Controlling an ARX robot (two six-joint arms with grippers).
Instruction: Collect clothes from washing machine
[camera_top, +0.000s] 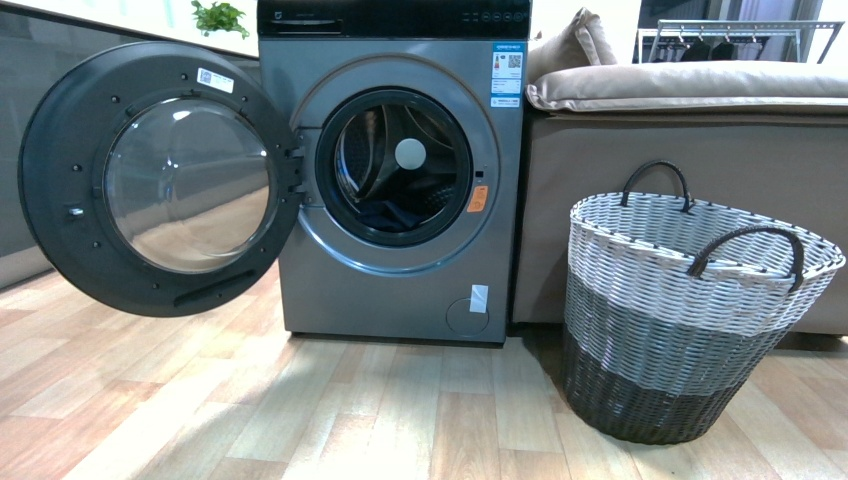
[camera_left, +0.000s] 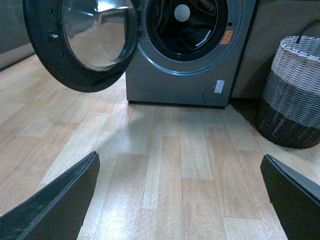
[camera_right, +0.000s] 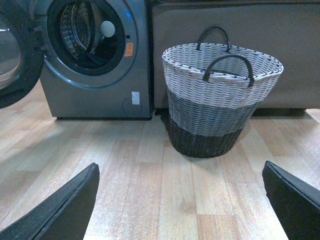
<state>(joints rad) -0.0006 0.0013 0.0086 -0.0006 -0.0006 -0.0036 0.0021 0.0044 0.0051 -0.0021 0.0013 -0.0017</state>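
The grey washing machine (camera_top: 400, 270) stands ahead with its round door (camera_top: 160, 180) swung open to the left. Dark navy clothes (camera_top: 395, 215) lie low inside the steel drum. The machine also shows in the left wrist view (camera_left: 170, 80) and in the right wrist view (camera_right: 95, 95). Neither arm shows in the front view. My left gripper (camera_left: 180, 200) is open and empty, low over the wood floor, well short of the machine. My right gripper (camera_right: 180, 200) is open and empty over the floor, facing the basket.
A white-grey-black woven basket (camera_top: 690, 330) with dark handles stands right of the machine, also in the right wrist view (camera_right: 220, 100). A beige sofa (camera_top: 690, 150) is behind it. The open door juts out at the left. Wood floor (camera_top: 350, 420) lies in front.
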